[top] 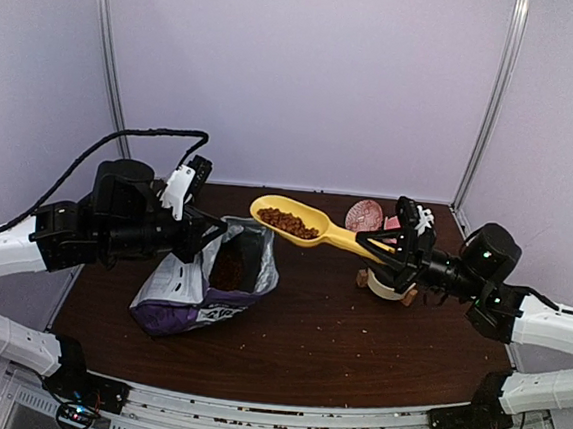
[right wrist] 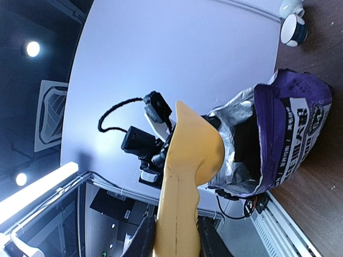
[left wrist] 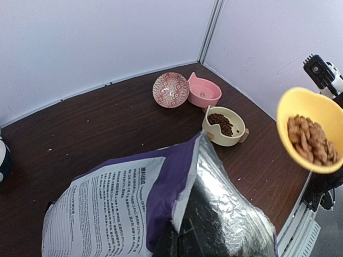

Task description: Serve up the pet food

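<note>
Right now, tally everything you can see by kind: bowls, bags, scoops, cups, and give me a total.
Bowls: 3 (patterned bowl, pink bowl, cream bowl holding pet food)
Bags: 1 (purple bag, open)
Scoops: 1 (yellow scoop, loaded with pet food)
Cups: 1 (blue-and-white cup; a pale dish beside it is cut off, not counted)
Total: 6

Left wrist: bag cropped at bottom edge, scoop at right. Right wrist: scoop's underside hides pet food.
</note>
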